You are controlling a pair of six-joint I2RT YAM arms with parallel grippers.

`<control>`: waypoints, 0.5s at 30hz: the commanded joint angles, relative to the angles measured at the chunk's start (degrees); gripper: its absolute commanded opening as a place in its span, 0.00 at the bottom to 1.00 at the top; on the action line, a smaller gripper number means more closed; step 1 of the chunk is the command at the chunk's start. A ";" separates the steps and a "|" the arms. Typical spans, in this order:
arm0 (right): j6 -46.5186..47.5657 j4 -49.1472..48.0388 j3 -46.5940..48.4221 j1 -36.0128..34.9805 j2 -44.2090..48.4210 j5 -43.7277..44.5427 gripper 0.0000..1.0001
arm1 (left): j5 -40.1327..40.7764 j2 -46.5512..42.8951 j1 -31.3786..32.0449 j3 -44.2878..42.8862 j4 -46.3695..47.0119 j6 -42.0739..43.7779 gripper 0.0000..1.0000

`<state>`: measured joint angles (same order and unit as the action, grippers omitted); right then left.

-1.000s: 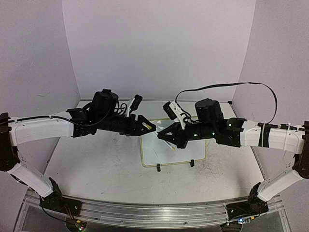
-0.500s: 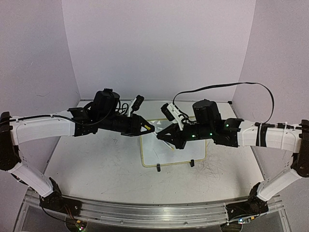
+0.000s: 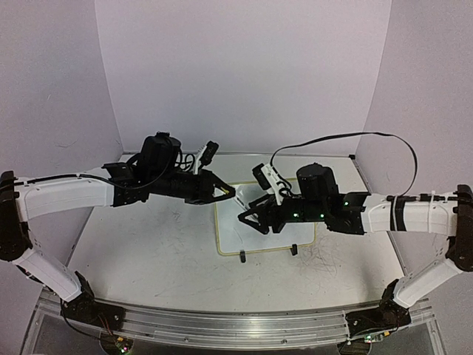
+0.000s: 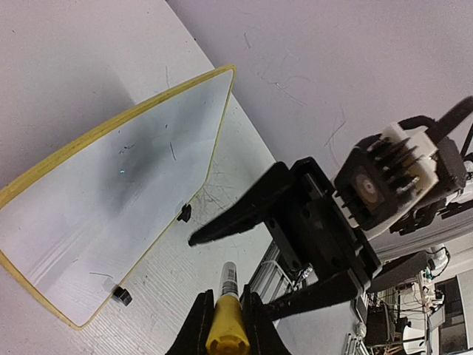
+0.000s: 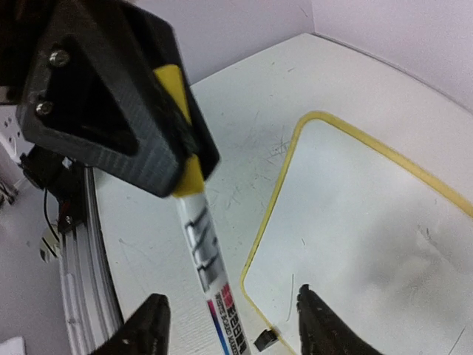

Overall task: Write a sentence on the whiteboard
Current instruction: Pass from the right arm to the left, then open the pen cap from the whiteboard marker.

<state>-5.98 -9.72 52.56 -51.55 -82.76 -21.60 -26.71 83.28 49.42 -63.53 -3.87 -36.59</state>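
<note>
Above the middle of the bench, we are clamping our left hand shut on the yellow end of the pen. Our right hand is standing open, its fingers straddling the white barrel without touching. The whiteboard is lying flat beneath both.
</note>
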 commanded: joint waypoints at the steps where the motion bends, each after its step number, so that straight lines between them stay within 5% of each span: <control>1: -9.68 -11.37 -3.52 -0.28 5.34 5.00 0.95 | 0.14 -2.89 -0.96 -1.22 6.37 -1.68 0.00; 10: -27.61 -39.47 -17.63 -0.29 14.20 12.30 0.98 | -2.50 -4.79 -1.61 -0.57 14.78 -5.00 0.00; 15: -30.41 -40.41 -15.25 0.27 12.31 5.51 0.98 | -5.89 -5.70 -1.61 1.00 22.65 -8.49 0.00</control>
<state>-30.73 -41.28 34.67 -51.47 -68.80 -12.43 -29.03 80.43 47.99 -63.11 8.75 -41.74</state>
